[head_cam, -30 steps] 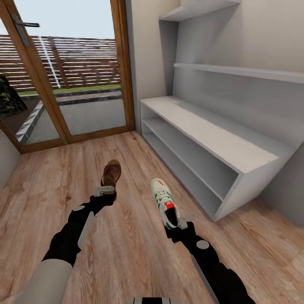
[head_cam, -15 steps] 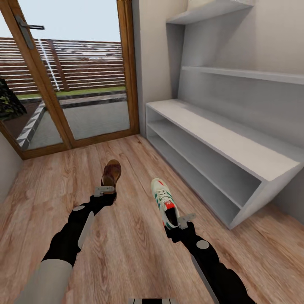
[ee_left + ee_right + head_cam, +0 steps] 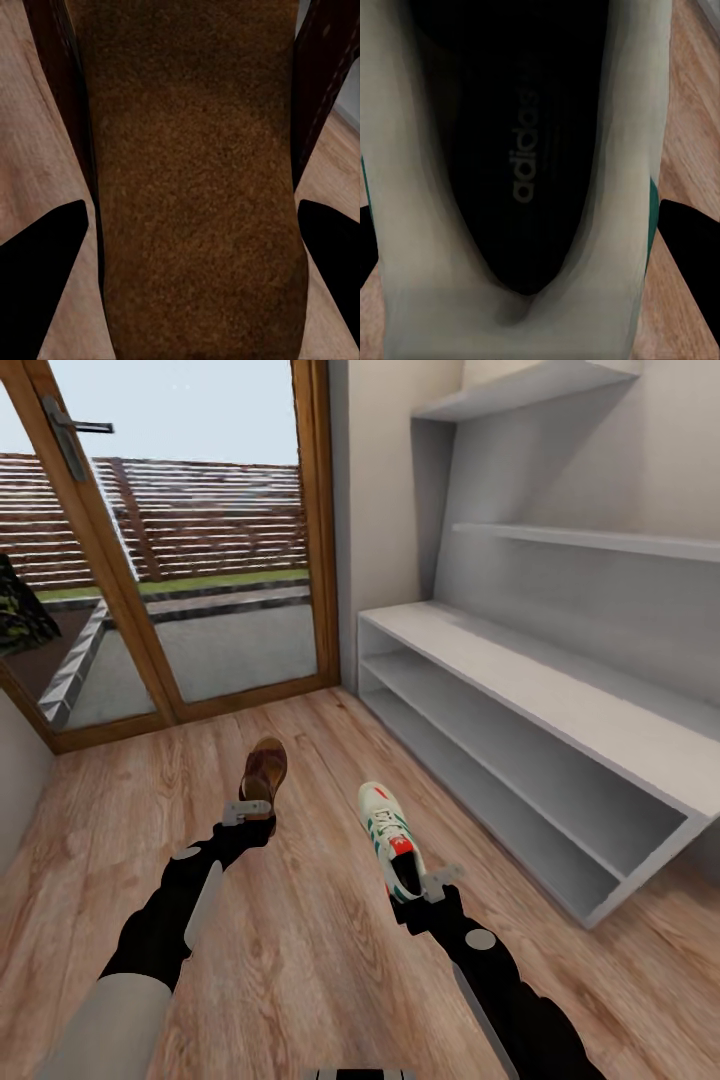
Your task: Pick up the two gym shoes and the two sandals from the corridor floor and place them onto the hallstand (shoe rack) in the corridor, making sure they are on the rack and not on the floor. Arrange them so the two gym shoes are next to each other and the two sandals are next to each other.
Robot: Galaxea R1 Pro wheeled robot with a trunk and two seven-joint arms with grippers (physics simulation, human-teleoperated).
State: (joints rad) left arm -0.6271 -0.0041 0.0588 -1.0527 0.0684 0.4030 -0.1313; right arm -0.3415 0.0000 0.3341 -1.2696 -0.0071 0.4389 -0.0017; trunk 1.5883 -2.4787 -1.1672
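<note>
brown sandal [image 3: 264, 772] w/ sneaker [image 3: 390, 842], both gripped

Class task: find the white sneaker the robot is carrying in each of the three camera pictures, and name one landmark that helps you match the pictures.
Head view: the sneaker is just right of centre, heel at the right gripper, toe pointing away.
Right wrist view: the sneaker is seen close up from above, its dark insole printed "adidas".
Left wrist view: no sneaker; a brown sandal instead.
Shared landmark: the wood floor at the edges.
</note>
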